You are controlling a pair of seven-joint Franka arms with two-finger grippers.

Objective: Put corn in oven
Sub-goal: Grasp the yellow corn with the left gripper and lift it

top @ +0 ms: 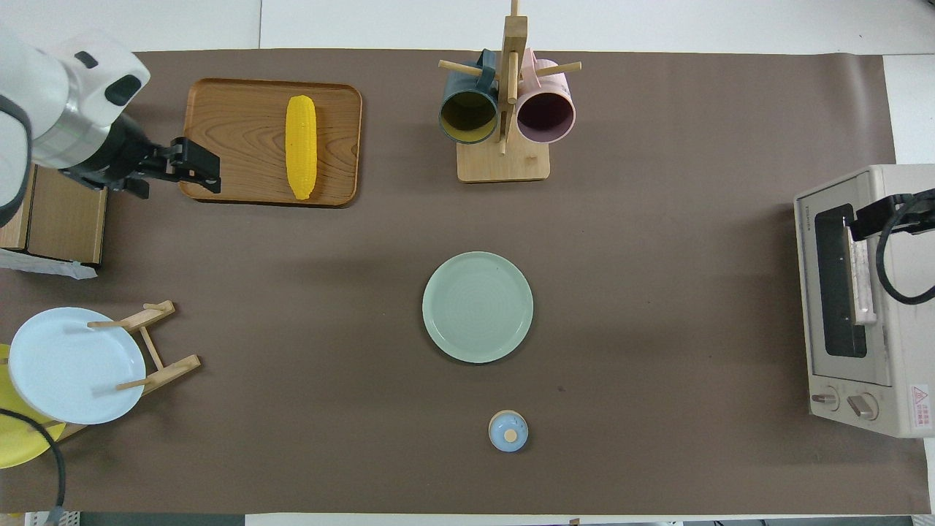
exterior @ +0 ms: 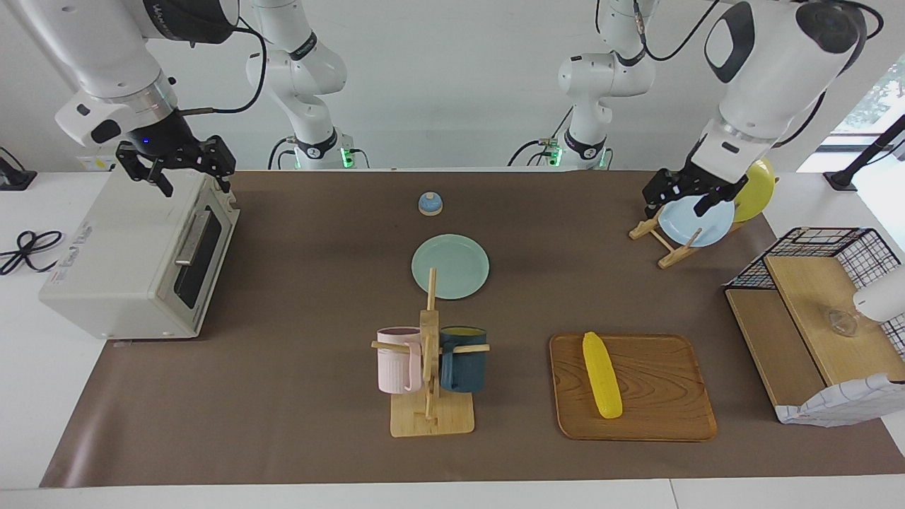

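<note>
The yellow corn (exterior: 602,375) lies on a wooden tray (exterior: 664,417), far from the robots toward the left arm's end; it also shows in the overhead view (top: 301,147). The off-white oven (exterior: 120,261) stands at the right arm's end with its dark glass door shut; it also shows in the overhead view (top: 862,307). My left gripper (exterior: 680,203) is open and empty, up in the air between the plate rack and the tray (top: 208,169). My right gripper (exterior: 196,185) is open and empty, over the oven's top above the door (top: 876,218).
A mint plate (exterior: 450,266) lies mid-table, with a mug tree (exterior: 430,360) holding a pink and a dark blue mug farther out. A small blue lidded pot (exterior: 430,203) sits near the robots. A plate rack (exterior: 679,244) and a wire shelf (exterior: 820,311) stand at the left arm's end.
</note>
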